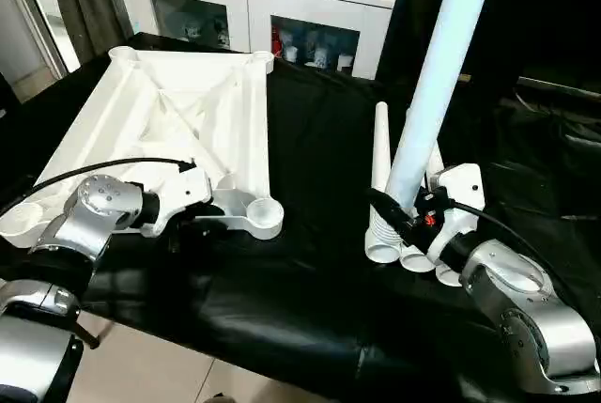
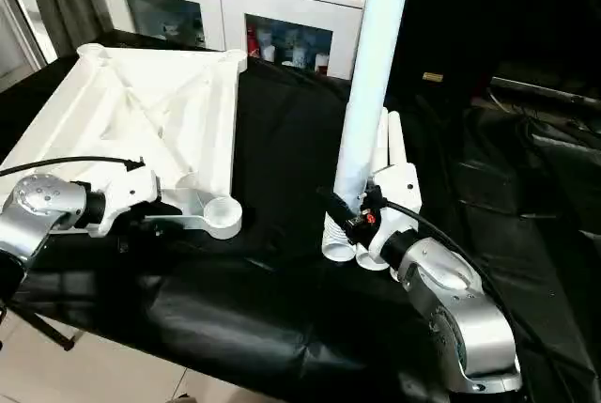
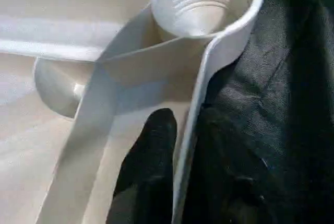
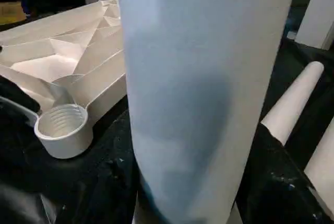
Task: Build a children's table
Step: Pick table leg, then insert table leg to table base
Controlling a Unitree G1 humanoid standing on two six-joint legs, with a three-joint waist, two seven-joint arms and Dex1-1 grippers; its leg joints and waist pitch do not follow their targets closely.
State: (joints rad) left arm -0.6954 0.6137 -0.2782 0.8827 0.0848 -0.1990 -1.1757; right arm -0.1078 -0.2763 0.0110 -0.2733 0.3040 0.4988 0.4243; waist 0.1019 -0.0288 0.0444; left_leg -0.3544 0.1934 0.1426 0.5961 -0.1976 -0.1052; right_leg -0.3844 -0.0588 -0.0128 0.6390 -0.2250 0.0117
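Head views came first: white plastic rectangular tabletop (image 1: 178,116) lay ribbed underside up on the black-draped surface (image 1: 310,271), toward the robot's left. The left tool (image 1: 192,226) was at the tabletop's near edge, just beside the round corner socket (image 1: 260,215). Toward the right, the right tool (image 2: 349,218) held one long white tapered tubular leg (image 1: 434,74) upright, its lower end among the other white legs (image 1: 380,173) lying on the cloth. A white cabinet with glass doors (image 1: 254,8) stood behind.

Left wrist view showed black fingers (image 3: 151,166) straddling the tabletop's thin rim (image 3: 190,145), one inside and one outside, clamped on it, short of the threaded socket (image 3: 203,4).

Right wrist view had the gripped leg (image 4: 203,93) directly ahead, the socket (image 4: 63,130) well apart beside it.
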